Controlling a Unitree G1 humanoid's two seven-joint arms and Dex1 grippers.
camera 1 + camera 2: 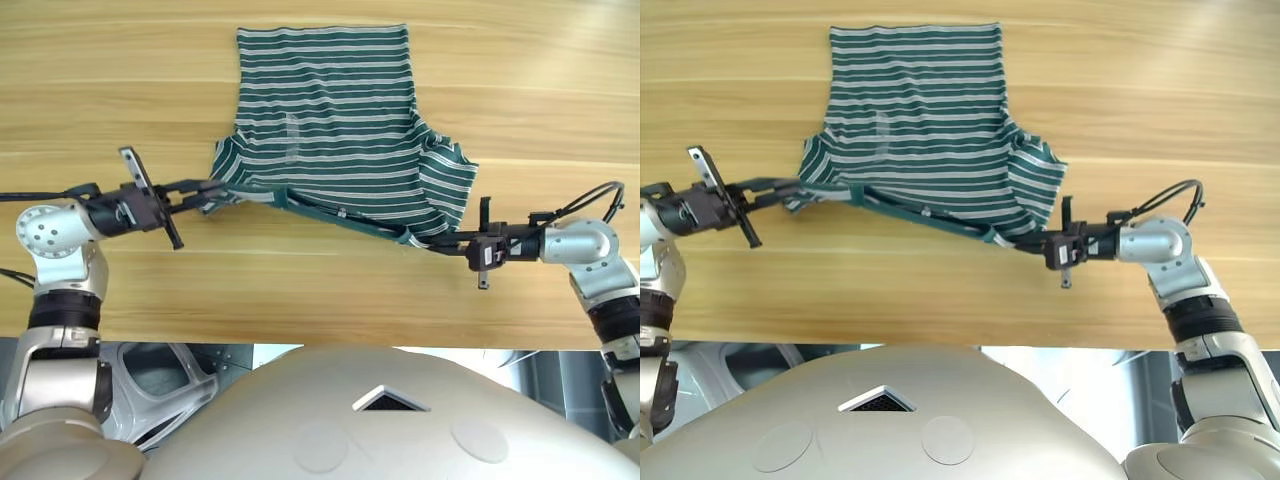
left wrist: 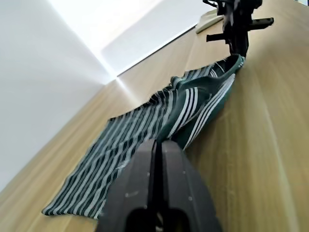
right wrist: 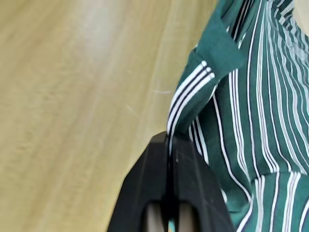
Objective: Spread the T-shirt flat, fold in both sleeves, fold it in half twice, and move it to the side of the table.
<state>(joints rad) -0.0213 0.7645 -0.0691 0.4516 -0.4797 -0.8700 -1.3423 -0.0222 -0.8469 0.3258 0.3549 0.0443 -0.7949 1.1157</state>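
Count coming in: one T-shirt (image 1: 330, 120), green with white stripes. One wooden table (image 1: 100, 60). Grippers, two: left gripper (image 1: 205, 190), right gripper (image 1: 440, 243). Arms, two: left arm (image 1: 60, 235), right arm (image 1: 590, 245).

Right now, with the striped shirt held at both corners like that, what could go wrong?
1. The left end effector and right end effector each pinch only a thin bit of the near edge of the T-shirt. One might slip off if they pull.
2. The cloth is bunched beside the right end effector, so it may end up creased when laid flat on the table.
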